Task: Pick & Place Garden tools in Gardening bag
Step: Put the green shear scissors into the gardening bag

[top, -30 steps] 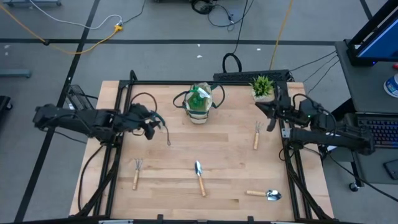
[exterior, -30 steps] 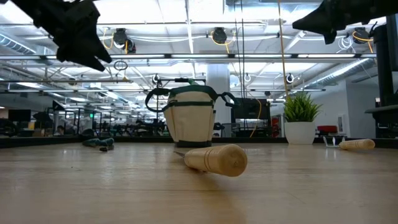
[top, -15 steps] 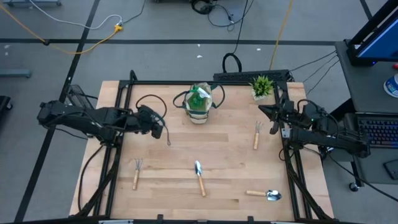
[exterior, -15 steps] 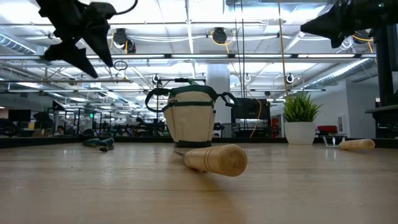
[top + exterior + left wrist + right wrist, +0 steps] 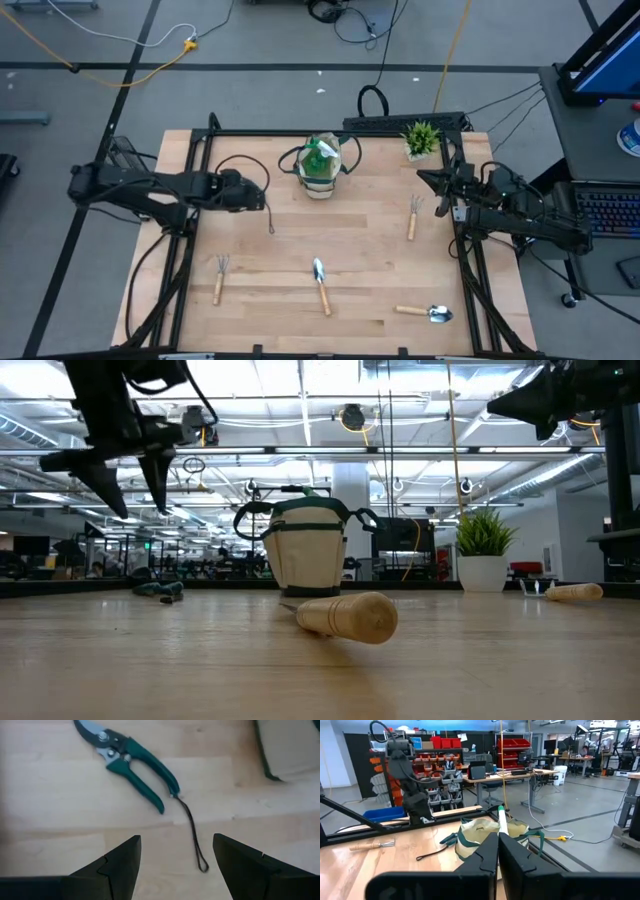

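Left claw (image 5: 172,857) hangs open over the shears (image 5: 131,761), just ahead of our fingertips (image 5: 122,855). We should drop squarely across both green handles, clear of the cord (image 5: 192,835). Farther off, the bag (image 5: 321,165); right claw (image 5: 497,855) waits closed.

Both arms are dark, near-black, built of slim tubular links joined by bulkier rounded joints; the left arm (image 5: 150,190) carries a thin black cable looping off its forward end; the right arm (image 5: 520,210) shows a small green light near its wrist and cables running back along its links; the left gripper (image 5: 172,865) has two matte black fingers (image 5: 120,862), wedge-shaped with flat angled faces and a small notched step on each inner edge; the right gripper (image 5: 498,855) has two flat black fingers with chamfered edges
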`<state>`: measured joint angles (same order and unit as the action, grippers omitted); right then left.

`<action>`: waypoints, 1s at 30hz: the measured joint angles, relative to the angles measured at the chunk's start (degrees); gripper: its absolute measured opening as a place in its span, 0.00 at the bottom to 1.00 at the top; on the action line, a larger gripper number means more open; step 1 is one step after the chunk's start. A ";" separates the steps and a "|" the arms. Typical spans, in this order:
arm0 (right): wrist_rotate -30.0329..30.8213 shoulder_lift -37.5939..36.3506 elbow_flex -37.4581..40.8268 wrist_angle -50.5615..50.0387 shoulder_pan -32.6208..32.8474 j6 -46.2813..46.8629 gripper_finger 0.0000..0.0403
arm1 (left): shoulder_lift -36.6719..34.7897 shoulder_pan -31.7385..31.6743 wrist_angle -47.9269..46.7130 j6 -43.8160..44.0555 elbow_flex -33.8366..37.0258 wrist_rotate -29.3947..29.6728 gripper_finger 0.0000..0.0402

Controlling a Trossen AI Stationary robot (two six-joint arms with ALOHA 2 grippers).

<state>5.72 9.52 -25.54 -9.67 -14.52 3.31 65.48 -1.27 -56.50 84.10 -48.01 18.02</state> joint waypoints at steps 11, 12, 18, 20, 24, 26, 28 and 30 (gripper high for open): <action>-0.01 0.00 0.00 -0.01 0.00 0.09 0.01 | 4.02 -3.26 4.13 -8.63 0.00 0.04 0.63; -0.01 0.00 0.00 -0.01 0.00 0.09 0.01 | 4.04 -3.26 4.16 -8.51 0.00 0.09 0.63; -0.23 0.00 0.00 -0.02 0.00 -1.27 0.01 | 6.37 -4.67 1.14 2.84 -0.05 -1.24 0.63; -1.76 0.00 0.00 -0.08 0.00 -2.21 0.01 | 7.79 -5.68 -0.66 6.23 0.06 -3.08 0.63; -5.94 -0.04 -0.01 -1.50 0.01 -2.71 0.01 | 10.02 -7.75 -0.87 9.17 0.03 -3.20 0.63; -5.88 -0.04 -0.02 -3.13 0.02 -2.41 0.01 | 10.92 -8.71 0.35 8.94 0.03 -3.27 0.63; -5.88 -0.02 -0.01 -4.64 0.02 -2.27 0.01 | 11.74 -9.66 0.63 8.48 0.00 -3.75 0.63; -5.88 -0.04 -0.02 -5.09 0.02 -1.86 0.01 | 12.20 -10.51 0.62 7.75 0.02 -4.04 0.63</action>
<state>-0.16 9.47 -25.56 -14.76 -14.50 1.44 77.68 -11.78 -55.88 91.86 -47.99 13.98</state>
